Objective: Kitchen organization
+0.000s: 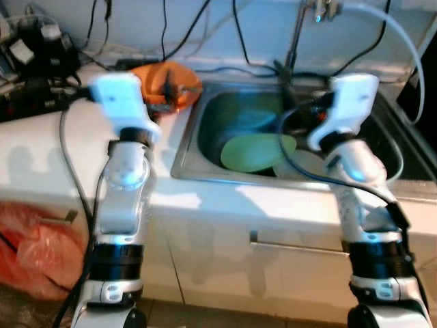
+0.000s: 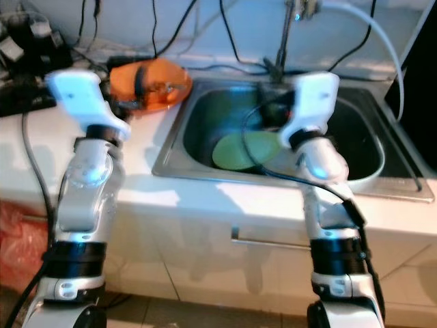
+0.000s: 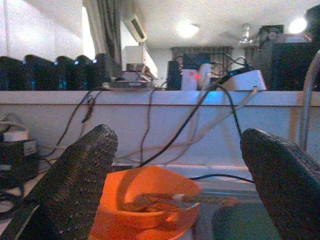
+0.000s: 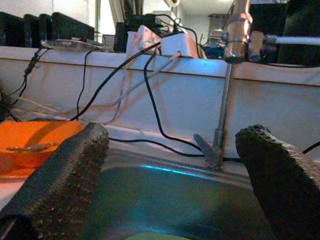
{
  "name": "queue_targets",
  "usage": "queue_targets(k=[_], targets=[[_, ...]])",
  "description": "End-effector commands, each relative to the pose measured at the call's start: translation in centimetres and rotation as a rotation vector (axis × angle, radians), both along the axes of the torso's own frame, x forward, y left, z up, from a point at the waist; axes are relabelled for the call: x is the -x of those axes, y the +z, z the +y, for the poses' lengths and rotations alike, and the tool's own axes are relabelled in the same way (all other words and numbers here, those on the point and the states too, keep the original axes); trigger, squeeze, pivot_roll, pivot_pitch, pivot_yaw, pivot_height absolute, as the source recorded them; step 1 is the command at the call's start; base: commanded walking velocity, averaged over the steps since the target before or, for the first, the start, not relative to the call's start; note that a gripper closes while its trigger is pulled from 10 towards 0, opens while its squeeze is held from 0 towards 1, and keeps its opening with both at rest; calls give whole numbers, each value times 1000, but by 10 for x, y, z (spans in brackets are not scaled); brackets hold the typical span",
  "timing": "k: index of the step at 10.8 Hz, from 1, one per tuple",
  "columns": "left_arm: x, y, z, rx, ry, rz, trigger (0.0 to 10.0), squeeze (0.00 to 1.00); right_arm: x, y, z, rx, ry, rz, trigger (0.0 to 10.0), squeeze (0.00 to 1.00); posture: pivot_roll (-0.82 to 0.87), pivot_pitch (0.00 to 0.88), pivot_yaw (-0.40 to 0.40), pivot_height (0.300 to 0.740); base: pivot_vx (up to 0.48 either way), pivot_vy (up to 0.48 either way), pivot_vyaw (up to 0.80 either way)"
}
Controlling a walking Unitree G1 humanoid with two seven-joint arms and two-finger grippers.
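Grippers lead here: both arms are raised over the white kitchen counter [image 1: 41, 147], each aimed at its own target, which reads as a reach being set up rather than a grasp under way. The left gripper [image 3: 175, 165] has its two black fingers [image 3: 75, 175] spread wide with nothing between them, and its wrist view looks straight at the shallow orange plastic bowl [image 3: 145, 200], so that bowl seems the thing it is lined up for. The right gripper [image 4: 175, 170] is likewise spread wide and empty, pointed over the near rim of the stainless steel sink [image 1: 184, 160] toward the tall chrome tap [image 4: 227, 85] at the back wall.

The orange bowl sits on the counter just beside the sink's left edge, and a dull metal utensil, perhaps a spoon [image 3: 165, 200], lies across its inside; what else is in it is too blurred to tell. Down in the sink basin lies a flat pale green round plate [image 1: 256, 152], near the front wall, with a white round dish [image 1: 311, 164] partly hidden behind the right arm next to it. A pale hose [image 1: 403, 61] arcs from the tap over the sink's right side.

Black cables [image 1: 164, 27] trail along the wall behind, close to the bowl, and could snag a careless reach
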State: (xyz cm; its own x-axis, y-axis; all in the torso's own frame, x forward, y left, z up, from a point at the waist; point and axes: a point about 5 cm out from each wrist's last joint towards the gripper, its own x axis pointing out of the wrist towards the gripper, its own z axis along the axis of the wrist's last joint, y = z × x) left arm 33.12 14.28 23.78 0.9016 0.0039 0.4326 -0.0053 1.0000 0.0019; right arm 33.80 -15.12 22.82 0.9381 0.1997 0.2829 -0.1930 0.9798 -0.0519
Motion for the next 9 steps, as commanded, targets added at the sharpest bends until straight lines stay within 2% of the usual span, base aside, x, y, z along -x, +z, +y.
queue_targets(k=[1,6,9], targets=[[-1,3,4,-1,35,-8,10000,0,0,2,4,11,6,-11,10000,0,33,0,3,740,0,0,0],[-8,4,14,21,82,16,10000,0,-5,4,8,-5,-5,-15,10000,0,38,0,23,740,0,0,0],[-10,3,17,22,97,31,10000,0,-5,3,8,-9,-14,-19,10000,0,38,0,28,740,0,329,0]])
